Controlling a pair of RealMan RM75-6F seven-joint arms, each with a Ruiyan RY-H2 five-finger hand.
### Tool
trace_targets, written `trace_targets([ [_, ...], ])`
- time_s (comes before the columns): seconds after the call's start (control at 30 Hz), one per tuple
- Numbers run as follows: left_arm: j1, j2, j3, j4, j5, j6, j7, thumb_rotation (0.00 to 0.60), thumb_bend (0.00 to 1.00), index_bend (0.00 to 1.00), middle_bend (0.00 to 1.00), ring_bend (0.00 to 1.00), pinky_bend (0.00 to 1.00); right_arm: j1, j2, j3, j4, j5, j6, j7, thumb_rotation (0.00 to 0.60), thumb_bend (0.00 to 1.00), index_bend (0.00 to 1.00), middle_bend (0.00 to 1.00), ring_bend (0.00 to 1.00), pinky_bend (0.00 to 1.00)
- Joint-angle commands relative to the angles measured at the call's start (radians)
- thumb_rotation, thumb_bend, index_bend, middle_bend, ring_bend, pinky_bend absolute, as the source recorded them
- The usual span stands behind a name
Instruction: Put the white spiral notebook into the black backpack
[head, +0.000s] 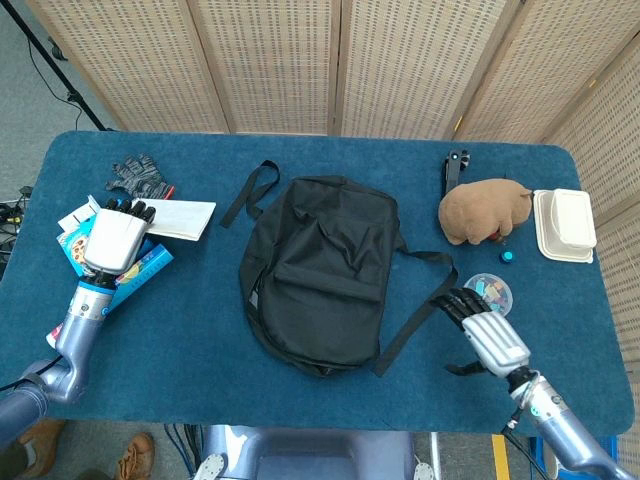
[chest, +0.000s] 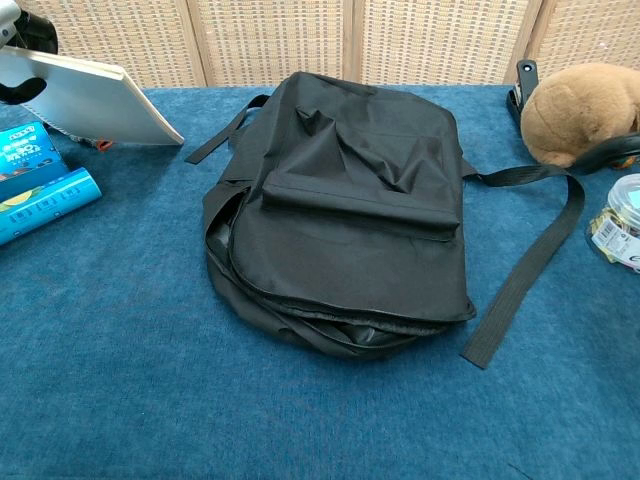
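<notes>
Near the lower right of the head view, the right robot hand (head: 487, 331) hovers low over the blue-covered counter (head: 180, 330) with its fingers spread and released, holding nothing; its fingertips reach toward the loose black strap of the black fabric backpack (head: 318, 270) and sit just beside the clear round plastic jar of coloured clips (head: 488, 291). In the chest view only dark fingertips of that hand show at the right edge, near the jar (chest: 622, 224).

The backpack (chest: 350, 210) lies flat in the middle of the counter, its zipped edge gaping slightly along the near side.

At the left of the head view, the left robot hand (head: 112, 237) is grasping the white spiral notebook (head: 178, 218) by its left edge. The notebook is lifted off the counter and tilted, well to the left of the backpack and apart from it; in the chest view it (chest: 90, 92) slants at the upper left of the frame.

Below that hand lie a blue cookie box (head: 72, 222) and a blue tube (chest: 45, 204).

Farther back, a dark knitted glove (head: 138, 174) lies at the upper left, and a brown plush toy (head: 484, 209) and a white lidded container (head: 564, 224) sit at the upper right.
</notes>
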Motion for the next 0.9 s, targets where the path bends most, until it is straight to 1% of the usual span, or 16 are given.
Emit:
trace_targets([
  [0.03, 0.003, 0.055, -0.003, -0.072, -0.006, -0.005, 0.019, 0.600, 0.50, 0.81, 0.61, 0.55, 0.59, 0.071, -0.024, 0.021, -0.064, 0.062, -0.097, -0.003, 0.600, 0.00, 0.15, 0.17, 0.03, 0.00],
  [0.17, 0.005, 0.088, -0.007, -0.112, -0.014, -0.007, 0.033, 0.600, 0.50, 0.81, 0.61, 0.55, 0.59, 0.107, -0.054, 0.030, -0.111, 0.111, -0.144, -0.047, 0.600, 0.00, 0.15, 0.17, 0.03, 0.00],
  [0.23, 0.003, 0.097, -0.012, -0.119, -0.020, -0.010, 0.039, 0.600, 0.50, 0.81, 0.61, 0.55, 0.59, 0.128, -0.083, 0.035, -0.125, 0.127, -0.163, -0.076, 0.600, 0.00, 0.16, 0.17, 0.03, 0.00],
  [0.27, 0.003, 0.102, -0.013, -0.124, -0.025, -0.015, 0.039, 0.600, 0.50, 0.81, 0.61, 0.55, 0.59, 0.147, -0.114, 0.037, -0.123, 0.135, -0.182, -0.106, 0.600, 0.00, 0.16, 0.17, 0.03, 0.00],
  [0.4, 0.005, 0.108, -0.011, -0.140, -0.029, -0.015, 0.040, 0.600, 0.50, 0.81, 0.61, 0.55, 0.59, 0.187, -0.211, 0.047, -0.080, 0.181, -0.205, -0.188, 0.600, 0.00, 0.17, 0.17, 0.03, 0.00],
  [0.53, 0.008, 0.111, -0.008, -0.156, -0.027, -0.008, 0.044, 0.600, 0.50, 0.81, 0.61, 0.55, 0.59, 0.212, -0.281, 0.054, -0.036, 0.218, -0.209, -0.243, 0.600, 0.00, 0.19, 0.18, 0.03, 0.00],
  [0.7, 0.008, 0.115, -0.005, -0.171, -0.024, -0.001, 0.050, 0.600, 0.50, 0.81, 0.61, 0.55, 0.59, 0.225, -0.336, 0.061, -0.002, 0.220, -0.187, -0.260, 0.600, 0.00, 0.25, 0.24, 0.08, 0.05],
  [0.9, 0.010, 0.121, -0.005, -0.198, -0.025, 0.004, 0.067, 0.600, 0.50, 0.81, 0.61, 0.55, 0.59, 0.241, -0.391, 0.063, 0.046, 0.210, -0.171, -0.247, 0.600, 0.00, 0.26, 0.25, 0.08, 0.05],
])
